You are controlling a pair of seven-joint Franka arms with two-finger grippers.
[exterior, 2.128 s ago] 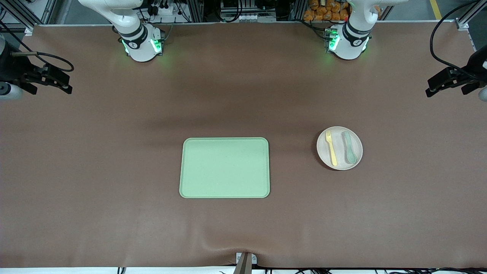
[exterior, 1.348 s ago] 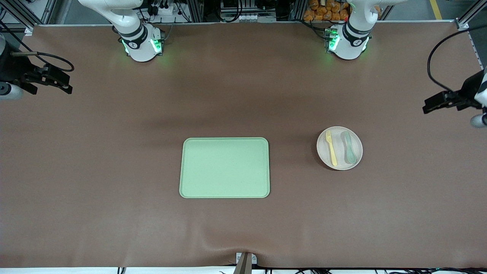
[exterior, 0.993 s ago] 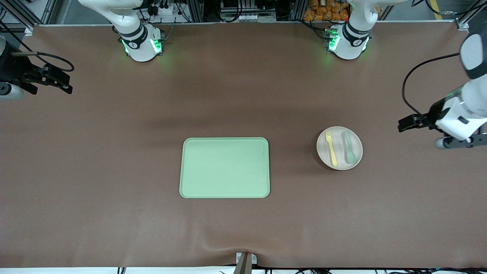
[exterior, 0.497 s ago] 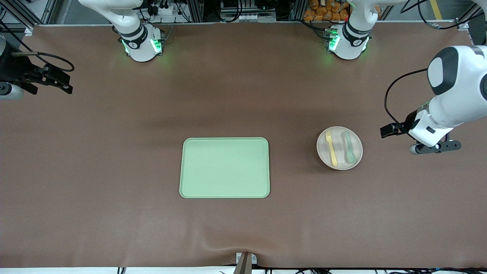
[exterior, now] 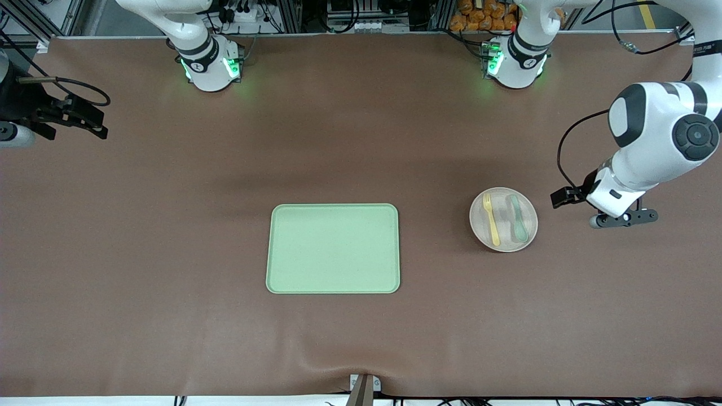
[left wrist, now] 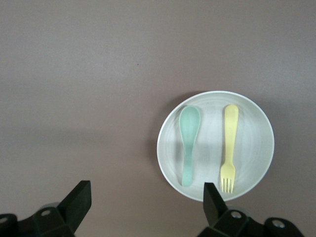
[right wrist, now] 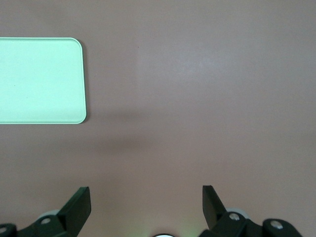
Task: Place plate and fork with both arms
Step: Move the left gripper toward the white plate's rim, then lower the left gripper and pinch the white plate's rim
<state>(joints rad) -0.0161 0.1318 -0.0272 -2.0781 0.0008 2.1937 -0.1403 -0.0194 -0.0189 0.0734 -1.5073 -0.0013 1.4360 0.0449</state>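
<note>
Front view. Plate (exterior: 503,219): round, pale beige-pink, flat on the brown table (exterior: 361,141) toward the left arm's end. Fork (exterior: 491,219): pale yellow, lying in the plate, tines pointing toward the robots' bases. Spoon (exterior: 517,217): muted teal, in the plate beside the fork, apart from it. Tray (exterior: 333,248): light green, rectangular, mid-table, well apart from the plate. Left gripper (exterior: 619,217): over bare table just beside the plate, toward the left arm's end. Right gripper (exterior: 67,119): over the table edge at the right arm's end, well apart from tray and plate; this arm waits.

Left wrist view. Left gripper (left wrist: 147,205): fingers (left wrist: 79,200) spread wide, holding nothing. Plate (left wrist: 215,145) with fork (left wrist: 229,148) and spoon (left wrist: 189,144) lies below, near one fingertip.

Right wrist view. Right gripper (right wrist: 146,206): fingers (right wrist: 78,205) spread wide, holding nothing, over bare table. Tray (right wrist: 42,81) corner visible.
</note>
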